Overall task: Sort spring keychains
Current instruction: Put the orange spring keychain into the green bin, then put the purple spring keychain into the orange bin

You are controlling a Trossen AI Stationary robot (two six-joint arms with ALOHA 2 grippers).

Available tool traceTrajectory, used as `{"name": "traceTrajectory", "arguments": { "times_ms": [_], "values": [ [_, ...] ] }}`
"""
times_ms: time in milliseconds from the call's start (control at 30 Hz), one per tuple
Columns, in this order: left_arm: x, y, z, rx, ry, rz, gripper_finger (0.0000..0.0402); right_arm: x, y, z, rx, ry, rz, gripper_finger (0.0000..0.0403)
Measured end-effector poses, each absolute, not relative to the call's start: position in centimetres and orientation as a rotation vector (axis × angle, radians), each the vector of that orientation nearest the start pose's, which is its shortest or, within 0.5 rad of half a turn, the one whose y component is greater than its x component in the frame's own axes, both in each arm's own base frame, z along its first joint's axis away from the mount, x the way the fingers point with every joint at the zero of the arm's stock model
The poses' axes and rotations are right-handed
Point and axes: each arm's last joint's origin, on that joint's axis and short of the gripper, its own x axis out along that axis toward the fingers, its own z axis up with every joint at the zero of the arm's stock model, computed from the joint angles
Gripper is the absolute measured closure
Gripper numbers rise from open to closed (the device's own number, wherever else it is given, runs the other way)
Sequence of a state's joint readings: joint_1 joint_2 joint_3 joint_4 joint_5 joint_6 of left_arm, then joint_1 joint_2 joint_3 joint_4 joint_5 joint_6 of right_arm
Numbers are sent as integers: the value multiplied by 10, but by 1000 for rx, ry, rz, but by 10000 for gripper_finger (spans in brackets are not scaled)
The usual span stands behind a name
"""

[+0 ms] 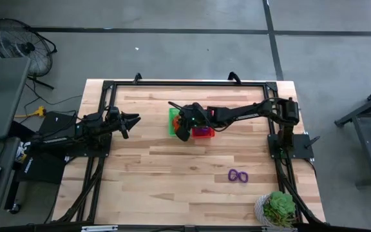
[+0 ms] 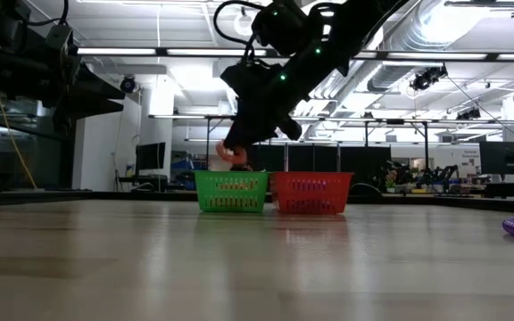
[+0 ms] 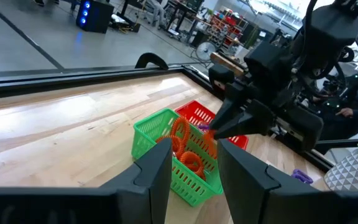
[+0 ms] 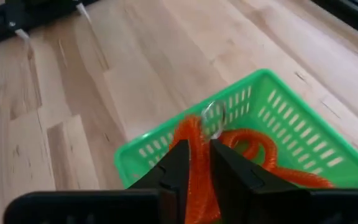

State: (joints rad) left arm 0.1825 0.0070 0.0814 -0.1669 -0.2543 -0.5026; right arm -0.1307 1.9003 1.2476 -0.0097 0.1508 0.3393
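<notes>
My right gripper [image 4: 199, 162] hangs over the green mesh basket [image 1: 174, 121], slanting down, shut on an orange spring keychain [image 4: 194, 134] with a small metal ring [image 4: 213, 118]. More orange keychains [image 4: 260, 149] lie in the green basket. The red basket [image 1: 203, 132] stands against the green one's right side. A couple of purple keychains [image 1: 237, 175] lie on the table toward the near right. My left gripper [image 1: 134, 120] waits at the table's left, level and open, with nothing between its fingers [image 3: 157, 171]. My right gripper pinches the orange keychain's coil [image 4: 196, 149] between its two fingers. The fingers come from above, slanting down from the table's right. The keychain hangs beyond the fingertips down into the green basket [image 3: 180, 134]; whether its lower end rests on the others I cannot tell.
A potted green plant [image 1: 279, 207] stands at the table's near right corner. A black frame [image 1: 185, 84] runs around the table's far and side edges. Bare wood lies between the baskets and the near edge.
</notes>
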Motion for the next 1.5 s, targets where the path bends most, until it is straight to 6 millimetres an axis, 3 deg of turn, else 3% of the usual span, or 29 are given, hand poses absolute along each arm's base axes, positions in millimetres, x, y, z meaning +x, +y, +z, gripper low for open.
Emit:
{"name": "traceTrajectory", "arguments": {
  "times_ms": [367,533,767,1000,1233,1500],
  "values": [
    [88,24,175,-491,-19,451,275,408,-60,197,290,581,-460,296],
    [88,24,174,-491,-18,451,275,408,-60,216,287,594,-464,274],
    [88,24,175,-491,-19,450,275,398,-59,246,314,755,-491,257],
    [88,24,175,-491,-18,450,275,375,-52,270,557,982,-578,262],
    [88,24,175,-491,-17,443,275,352,-26,260,695,1246,-649,269],
    [89,23,175,-492,-16,442,275,335,28,242,797,1398,-746,267]
  ]
}}
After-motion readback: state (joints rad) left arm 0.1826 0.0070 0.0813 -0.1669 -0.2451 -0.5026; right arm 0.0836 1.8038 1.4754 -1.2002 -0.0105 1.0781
